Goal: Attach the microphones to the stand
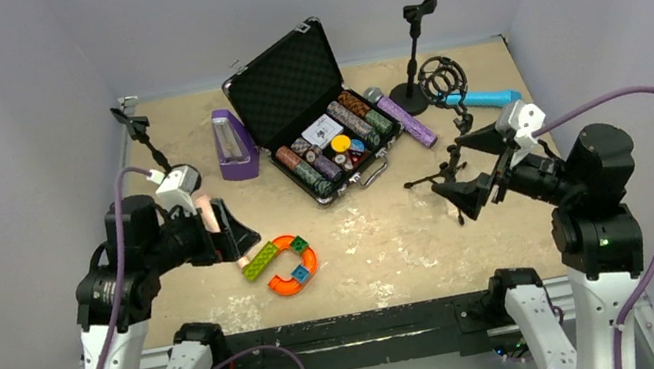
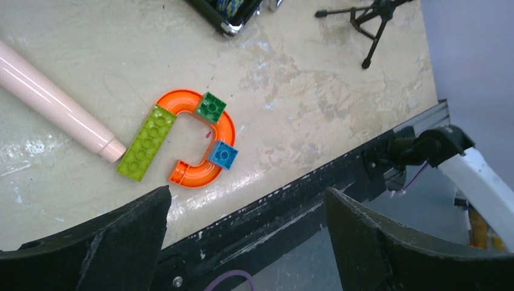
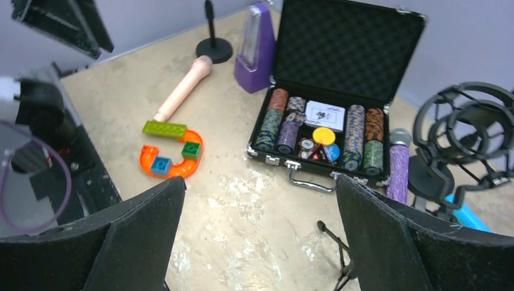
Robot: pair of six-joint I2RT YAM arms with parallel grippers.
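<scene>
The pale pink microphone lies on the table at the left, partly under my left arm in the top view. The glittery purple microphone lies beside the open case, and the cyan microphone lies behind the shock-mount tripod stand. A round-base stand rises at the back right and another stand at the back left. My left gripper is open over the left part of the table, near the pink microphone. My right gripper is open above bare table, beside the tripod's legs. Neither holds anything.
An open black case of poker chips stands mid-table with a purple metronome-shaped box to its left. An orange curved track with green and blue bricks lies near the front edge. Grey walls close in the table on three sides.
</scene>
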